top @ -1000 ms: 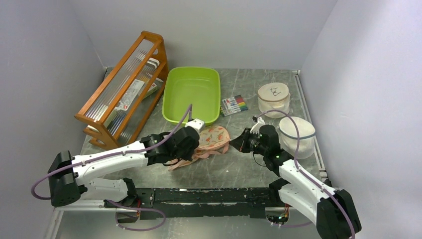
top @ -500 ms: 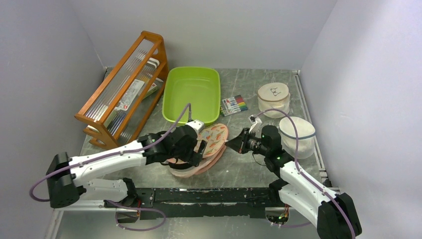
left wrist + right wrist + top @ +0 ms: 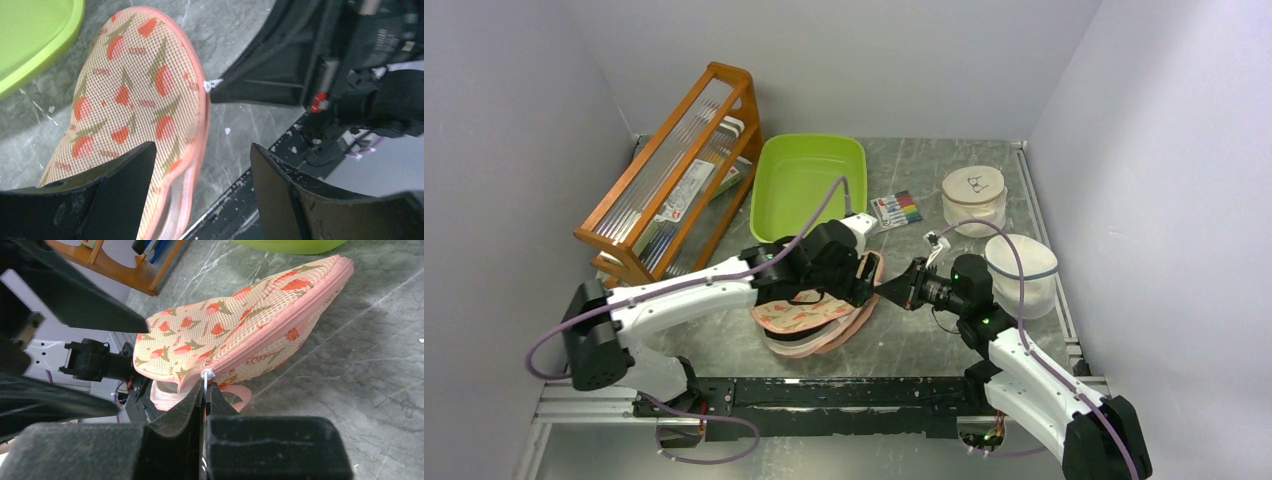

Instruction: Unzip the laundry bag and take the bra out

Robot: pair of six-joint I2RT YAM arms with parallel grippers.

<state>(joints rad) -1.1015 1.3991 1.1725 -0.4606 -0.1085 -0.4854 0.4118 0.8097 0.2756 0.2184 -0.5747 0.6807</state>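
The laundry bag (image 3: pixel 816 318) lay on the desk (image 3: pixel 924 345) just in front of the green tray (image 3: pixel 809 185), between the two hands; the right hand (image 3: pixel 205 386) was pinched tight on the white zip pull (image 3: pixel 206 374) at the bag's pink edge; beyond the pull the zip ran closed to the far tip, while nearer it the halves gaped over white lining; the left hand (image 3: pixel 200 152) hung over the printed lobe, fingers spread wide, gripping nothing.

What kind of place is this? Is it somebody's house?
Probably a robot practice booth, not a house: a left arm and right arm bolted to a grey table, plain walls close around, and odd props like a green tub, wooden rack and markers.
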